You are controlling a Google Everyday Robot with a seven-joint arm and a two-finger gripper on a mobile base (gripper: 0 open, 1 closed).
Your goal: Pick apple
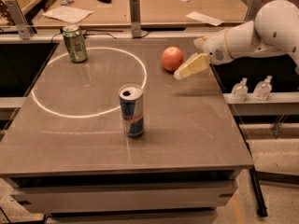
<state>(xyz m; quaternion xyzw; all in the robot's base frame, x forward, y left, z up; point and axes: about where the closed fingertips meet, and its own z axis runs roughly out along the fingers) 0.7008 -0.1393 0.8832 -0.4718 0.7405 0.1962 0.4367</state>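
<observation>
Apple (pixel 172 58) sits ungrasped on the far right part of the table (pixel 201 129). Your gripper (pixel 187 59) hovers just right of it, jaws spread wide, holding nothing. You have the last approach, the grasp and the lift left.

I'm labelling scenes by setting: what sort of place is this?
Probably an office or lab workspace: desks with papers behind, a white circle on the table, the robot's pincer close beside the apple.
</observation>
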